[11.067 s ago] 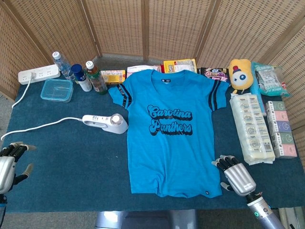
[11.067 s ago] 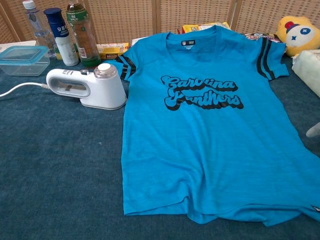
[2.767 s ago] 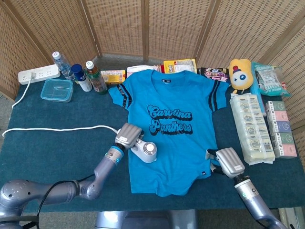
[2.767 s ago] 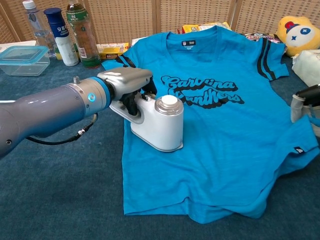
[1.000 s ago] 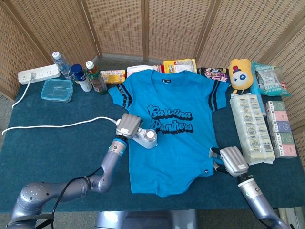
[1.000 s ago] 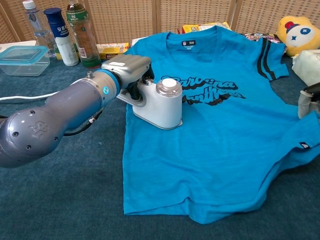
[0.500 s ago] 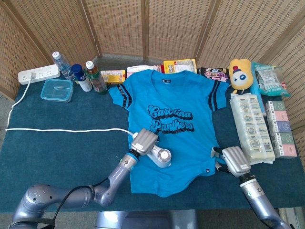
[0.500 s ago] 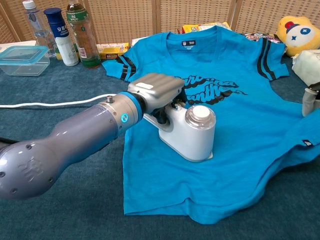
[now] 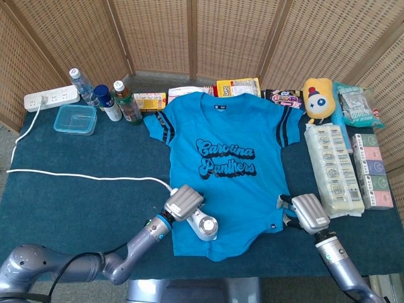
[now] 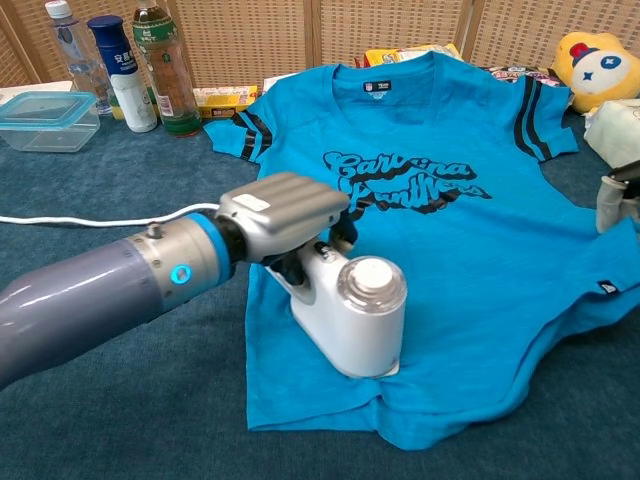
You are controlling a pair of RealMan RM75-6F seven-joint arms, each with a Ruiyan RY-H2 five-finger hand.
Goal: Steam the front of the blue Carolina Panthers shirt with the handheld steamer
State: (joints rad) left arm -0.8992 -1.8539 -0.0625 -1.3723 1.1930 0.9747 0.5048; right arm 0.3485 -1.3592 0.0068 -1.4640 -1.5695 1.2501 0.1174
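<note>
I had the bright blue Carolina Panthers T-shirt [image 9: 230, 177] spread face up on the dark teal cloth-covered table [image 9: 76, 202], collar toward the wicker screen, so its whole front lay open to the steam. My left hand [image 10: 283, 217] was wrapped around the handle of the white handheld steamer [image 10: 350, 312], whose flat base pressed on the lower left part of the shirt, just above the hem and below the black lettering (the lettering itself was uncovered). I held it low so the steam plate met the fabric rather than hovering over it. The steamer's white cord [image 9: 82, 176] trailed away across the table toward the white power strip [image 9: 52, 98], lying off the shirt where it could not drag on the cloth.

My right hand [image 9: 307, 213] sat at the shirt's lower right edge, which was pulled outward and rumpled there; I judge it was pinching the fabric to keep it taut, though the grip itself was hidden.
</note>
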